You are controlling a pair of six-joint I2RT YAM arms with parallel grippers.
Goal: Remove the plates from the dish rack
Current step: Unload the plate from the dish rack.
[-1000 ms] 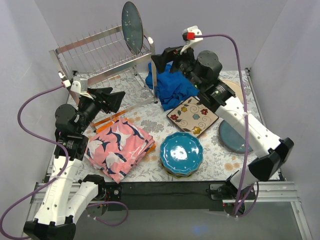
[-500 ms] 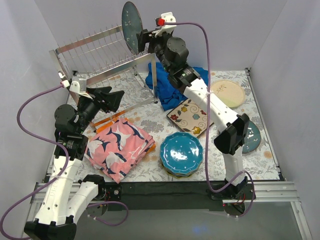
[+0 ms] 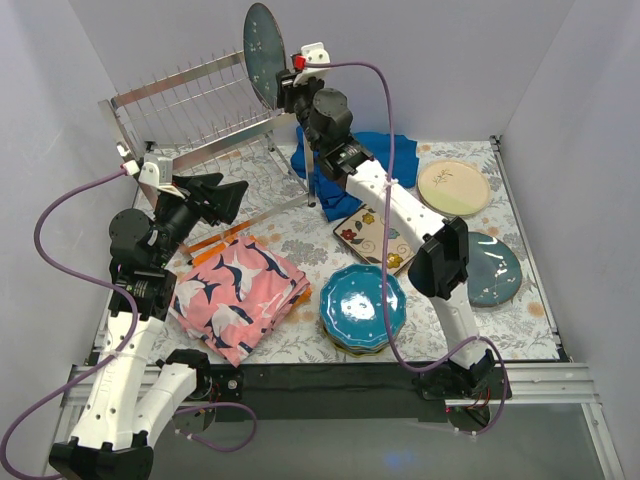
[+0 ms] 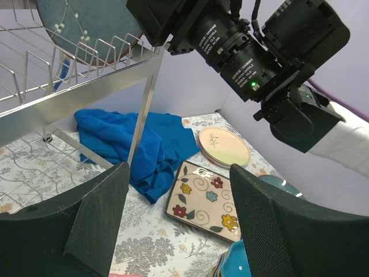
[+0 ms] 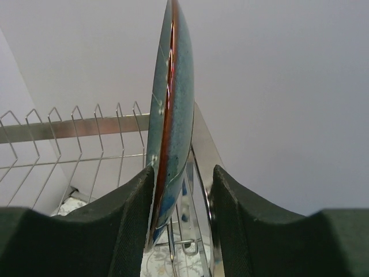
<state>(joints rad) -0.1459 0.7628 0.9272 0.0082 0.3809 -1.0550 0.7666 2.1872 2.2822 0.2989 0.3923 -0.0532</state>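
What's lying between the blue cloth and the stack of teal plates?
The square floral plate lies there, clearest in the left wrist view; from above the right arm partly covers it.

A dark plate [image 3: 263, 52] stands upright at the right end of the dish rack [image 3: 190, 105], the right claw [image 3: 287, 88] at its rim. A blue cloth [image 3: 352, 165] lies right of the rack, and the left claw [image 3: 218, 198] hangs in front of it.

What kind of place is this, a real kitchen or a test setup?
Probably a lab test cell, not a kitchen: plain walls box in a floral-covered table, two robot arms stand at its near edge, and a dish rack holds one plate.
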